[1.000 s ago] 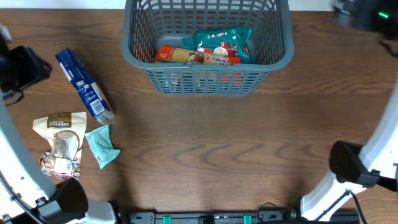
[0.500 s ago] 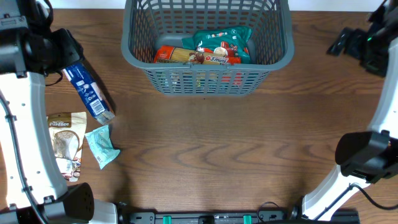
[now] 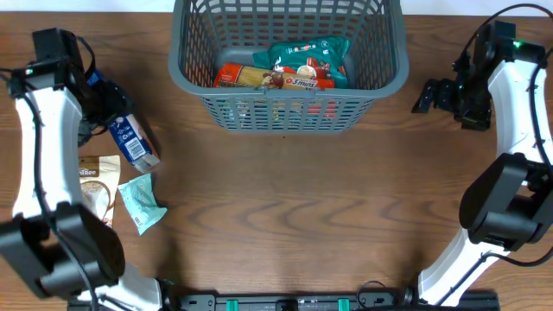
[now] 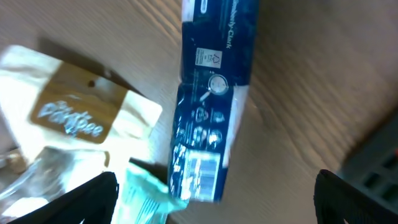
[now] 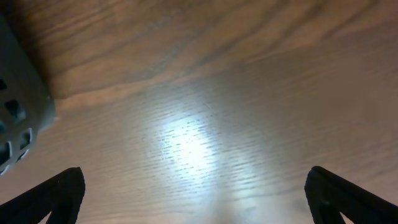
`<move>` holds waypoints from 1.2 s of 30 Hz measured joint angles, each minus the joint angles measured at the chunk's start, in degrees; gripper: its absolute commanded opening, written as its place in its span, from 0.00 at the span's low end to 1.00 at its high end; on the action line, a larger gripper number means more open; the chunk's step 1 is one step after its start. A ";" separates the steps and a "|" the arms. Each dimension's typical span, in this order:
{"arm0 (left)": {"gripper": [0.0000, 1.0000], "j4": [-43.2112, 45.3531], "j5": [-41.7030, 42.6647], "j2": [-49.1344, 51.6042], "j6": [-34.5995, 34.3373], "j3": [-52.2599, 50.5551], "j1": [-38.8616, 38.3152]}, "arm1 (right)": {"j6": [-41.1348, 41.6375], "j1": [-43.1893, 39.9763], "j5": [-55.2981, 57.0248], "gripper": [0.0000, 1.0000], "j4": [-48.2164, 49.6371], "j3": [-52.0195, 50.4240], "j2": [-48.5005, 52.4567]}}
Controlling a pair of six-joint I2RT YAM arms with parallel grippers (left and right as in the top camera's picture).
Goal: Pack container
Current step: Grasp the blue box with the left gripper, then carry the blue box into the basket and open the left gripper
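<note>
Left wrist: the blue packet (image 4: 211,112) is framed between the spread left fingers (image 4: 93,199), which should be lowered squarely across its narrow width before closing, so it can be lifted into the container (image 3: 289,112) at the far edge of the surface (image 3: 285,199); the right fingers (image 5: 56,196) are likewise spread.

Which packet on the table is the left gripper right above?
The long dark blue packet: it lies right under the left gripper, between its open fingers. The beige pouch and the small teal packet lie off to the side.
</note>
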 measured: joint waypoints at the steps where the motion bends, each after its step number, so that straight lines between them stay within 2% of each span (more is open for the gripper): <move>1: 0.87 0.61 0.17 1.42 0.00 -0.02 0.04 | -0.22 0.28 0.00 0.99 0.33 0.02 0.00; 2: 0.89 1.22 0.39 2.69 0.00 -0.04 0.04 | -0.50 0.42 -0.02 0.99 0.48 0.02 -0.02; 3: 0.99 1.88 0.50 3.85 0.02 -0.04 0.04 | -0.81 0.61 -0.04 0.99 0.48 0.02 -0.02; 19: 0.99 7.54 1.51 17.90 -1.86 -0.09 0.02 | -3.48 0.96 -0.04 0.99 -0.17 0.00 0.00; 26: 0.98 8.41 1.51 18.88 -2.40 -0.09 0.02 | -4.13 0.96 -0.04 0.99 -1.29 0.00 -0.02; 32: 0.71 8.00 1.53 18.88 -2.99 -0.09 0.02 | -4.63 0.96 -0.04 0.99 -1.95 0.00 -0.02; 34: 0.53 7.76 1.53 18.88 -3.17 -0.09 0.02 | -4.74 0.96 -0.04 0.99 -2.21 0.00 -0.02; 35: 0.36 7.72 1.55 18.88 -3.10 -0.09 0.02 | -4.76 0.96 -0.04 0.99 -2.34 0.00 0.00; 36: 0.27 7.67 1.53 18.88 -3.17 -0.09 0.02 | -4.76 0.96 -0.04 0.99 -2.40 0.00 -0.02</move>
